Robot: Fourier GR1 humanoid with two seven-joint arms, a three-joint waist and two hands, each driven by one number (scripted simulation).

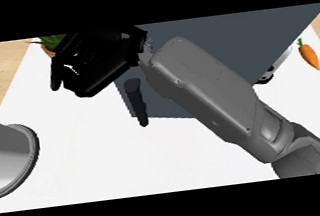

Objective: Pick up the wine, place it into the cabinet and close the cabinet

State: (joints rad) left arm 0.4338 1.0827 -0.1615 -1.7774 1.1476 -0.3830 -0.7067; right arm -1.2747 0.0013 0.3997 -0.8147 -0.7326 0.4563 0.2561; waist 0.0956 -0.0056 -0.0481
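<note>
Grey left forearm [2,159]: comes in at 9 o'clock, low over the white counter [109,156]; its hand is out of view.
Green leaves [52,41]: at 11 o'clock, just behind the right hand.
Right hand [94,62]: black, at 11 o'clock against the cabinet's left upper corner; spread or closed, I cannot tell.
Black handle [137,102]: upright bar on the cabinet's left face, just below the hand.
Cabinet [258,37]: dark grey box from centre to 1 o'clock, with the right forearm [214,98] crossing it.
Wine: where it is cannot be told.
Carrot [309,56]: at 3 o'clock, beside the cabinet.
</note>
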